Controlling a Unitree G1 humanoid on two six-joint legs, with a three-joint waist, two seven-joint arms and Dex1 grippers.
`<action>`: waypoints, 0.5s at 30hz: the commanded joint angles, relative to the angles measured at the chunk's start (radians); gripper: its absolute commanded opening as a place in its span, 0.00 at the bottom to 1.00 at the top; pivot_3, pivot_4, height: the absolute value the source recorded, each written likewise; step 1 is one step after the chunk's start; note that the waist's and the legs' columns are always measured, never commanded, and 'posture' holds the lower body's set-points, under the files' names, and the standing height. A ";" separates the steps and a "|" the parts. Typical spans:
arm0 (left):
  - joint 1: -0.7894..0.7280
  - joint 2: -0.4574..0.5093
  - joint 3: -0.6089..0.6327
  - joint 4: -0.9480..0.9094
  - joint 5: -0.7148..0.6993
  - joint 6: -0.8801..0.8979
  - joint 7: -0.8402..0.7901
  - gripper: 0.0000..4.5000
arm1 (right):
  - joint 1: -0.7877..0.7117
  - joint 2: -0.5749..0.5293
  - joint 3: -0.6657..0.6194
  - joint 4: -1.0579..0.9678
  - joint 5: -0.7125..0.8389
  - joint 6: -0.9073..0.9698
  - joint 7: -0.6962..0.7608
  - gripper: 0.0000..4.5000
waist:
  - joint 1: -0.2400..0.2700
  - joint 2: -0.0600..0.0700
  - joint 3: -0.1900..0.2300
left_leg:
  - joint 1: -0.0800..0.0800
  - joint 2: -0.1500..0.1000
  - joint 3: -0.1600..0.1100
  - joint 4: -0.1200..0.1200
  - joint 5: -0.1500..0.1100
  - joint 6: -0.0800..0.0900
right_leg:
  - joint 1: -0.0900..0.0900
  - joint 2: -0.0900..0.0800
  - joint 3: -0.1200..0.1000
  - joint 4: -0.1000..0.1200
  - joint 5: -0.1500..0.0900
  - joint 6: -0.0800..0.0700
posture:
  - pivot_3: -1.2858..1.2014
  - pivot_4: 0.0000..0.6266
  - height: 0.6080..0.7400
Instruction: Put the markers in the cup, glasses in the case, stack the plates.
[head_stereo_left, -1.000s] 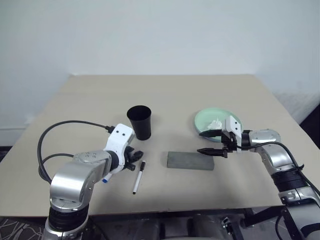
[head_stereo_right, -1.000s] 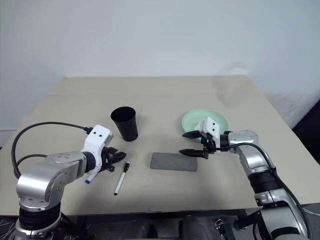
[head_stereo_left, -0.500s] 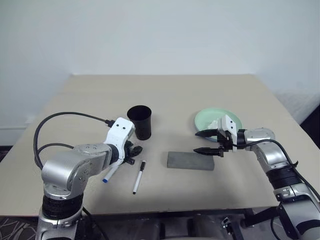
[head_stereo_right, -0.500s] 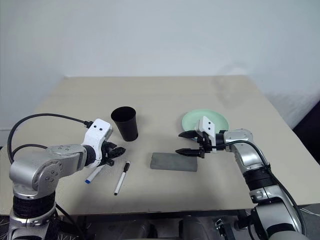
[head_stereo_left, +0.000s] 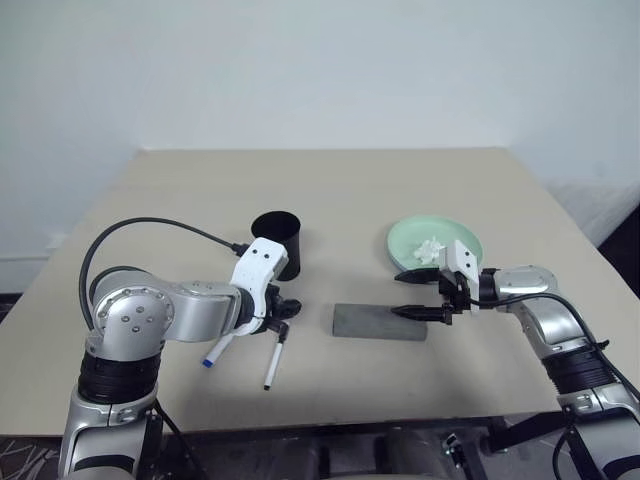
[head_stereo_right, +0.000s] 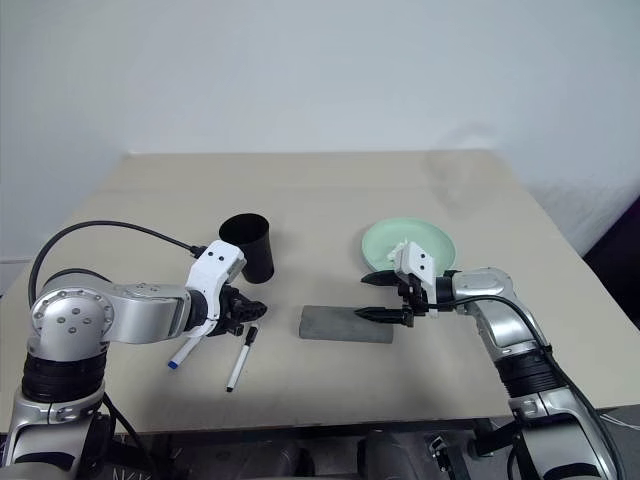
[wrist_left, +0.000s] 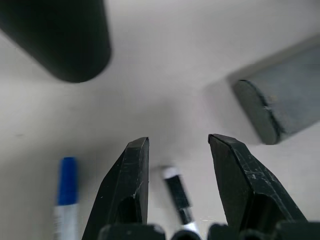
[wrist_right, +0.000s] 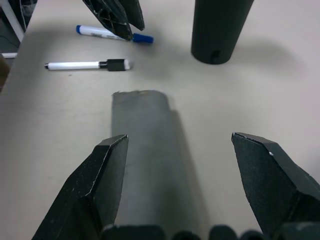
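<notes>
Two open claws (wrist_left: 178, 150) (wrist_right: 179, 155) above tabletop (head_stereo_left: 340, 190)

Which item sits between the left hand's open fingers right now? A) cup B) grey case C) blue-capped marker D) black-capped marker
D: in the left wrist view the black-capped marker lies on the table between the open fingers of the left hand; the blue-capped marker lies outside them, and the cup and case lie farther off.
</notes>
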 joint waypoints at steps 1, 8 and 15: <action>-0.041 0.021 0.008 0.010 -0.085 0.008 0.097 0.43 | 0.006 -0.022 -0.045 -0.056 0.019 0.004 -0.017 0.80 | 0.001 0.000 0.000 | 0.000 0.000 0.000 0.000 0.000 -0.001 | 0.000 0.001 0.000 0.000 -0.001 0.001 | 0.52 0.00 1.00; -0.075 0.183 0.005 0.056 -0.059 0.008 0.058 0.43 | 0.004 -0.012 -0.052 -0.036 0.015 -0.006 -0.035 0.80 | -0.001 0.000 0.000 | 0.002 0.001 0.001 0.000 0.004 -0.003 | 0.001 0.006 0.000 0.000 -0.001 0.000 | 0.52 0.00 1.00; -0.055 0.246 0.016 0.044 -0.062 0.008 0.085 0.43 | -0.040 0.003 -0.045 0.031 0.009 -0.033 -0.025 0.80 | 0.001 -0.001 0.000 | 0.001 0.001 0.002 0.000 0.005 -0.003 | 0.001 0.005 0.000 -0.001 -0.001 0.000 | 0.52 0.00 1.00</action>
